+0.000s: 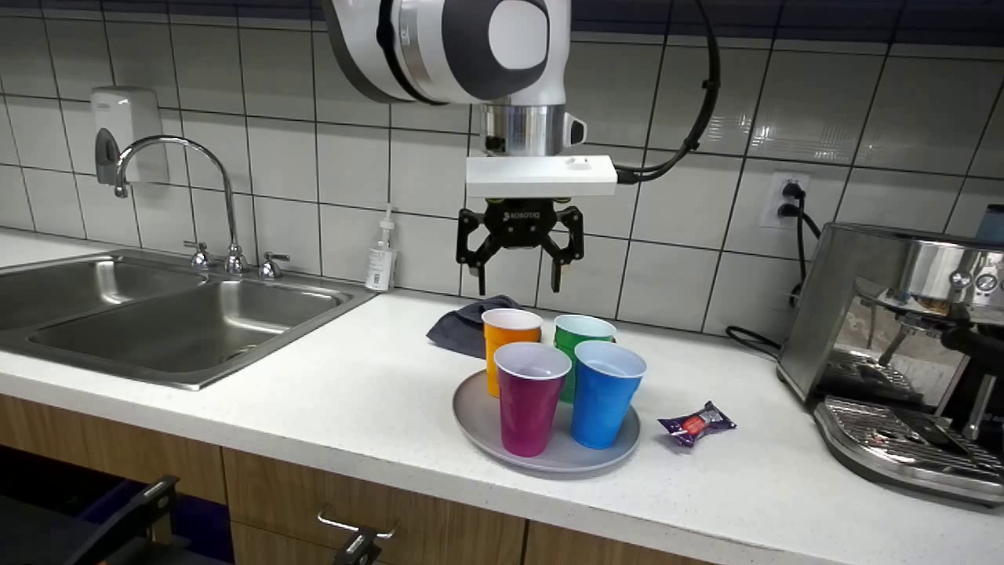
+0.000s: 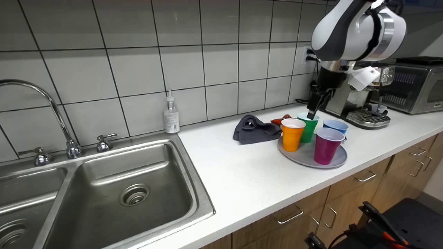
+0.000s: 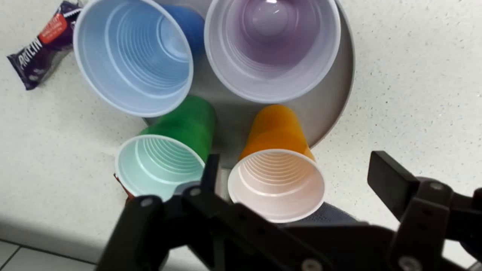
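**One upright orange cup (image 3: 276, 186) below the released end effector (image 1: 518, 290)**

In an exterior view we see the end effector in the middle of the frame, its fingers (image 1: 481, 278) spread wide, pointing down and grasping nothing. The orange cup stands almost straight beneath it there, on the upper left part of the plate (image 1: 474, 416), which rests on the bench (image 1: 353, 353). A gap shows between fingertips and rim, so we read no contact.

In the wrist view we find the cup's mouth low in the frame, just right of centre, between the two fingers. Its long axis runs vertical, roughly in line with the fingers. The finger at the left of that frame appears over the gap between the orange cup and the green cup (image 2: 307, 133); its exact height and depth there we cannot tell. The magenta cup (image 3: 273, 49) and the blue cup (image 3: 133, 56) sit farther off, at the top of the frame. With a single arm (image 1: 478, 55) here, we have no nearer side to weigh.
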Controlling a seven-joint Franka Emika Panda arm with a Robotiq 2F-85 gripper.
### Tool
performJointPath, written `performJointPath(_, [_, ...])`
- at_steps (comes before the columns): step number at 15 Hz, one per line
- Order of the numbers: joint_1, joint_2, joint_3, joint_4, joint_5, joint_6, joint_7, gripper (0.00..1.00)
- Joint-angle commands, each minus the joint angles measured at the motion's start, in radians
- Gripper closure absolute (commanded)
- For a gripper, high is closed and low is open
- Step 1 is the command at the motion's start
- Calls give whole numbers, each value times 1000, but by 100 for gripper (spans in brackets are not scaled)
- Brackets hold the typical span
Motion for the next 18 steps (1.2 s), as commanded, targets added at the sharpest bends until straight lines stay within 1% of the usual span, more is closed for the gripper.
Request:
performJointPath(1, [28,-93,-26,-15,-95,-157,101,0])
performJointPath(5, [51,-137,-36,6,-107,-327,99,0])
performJointPath(8, [63,-159,-43,13,-108,-403,100,0])
performJointPath(9, [69,-127,-53,4,-89,-341,77,0])
performJointPath(18, [78,-124,-62,2,-87,-344,75,0])
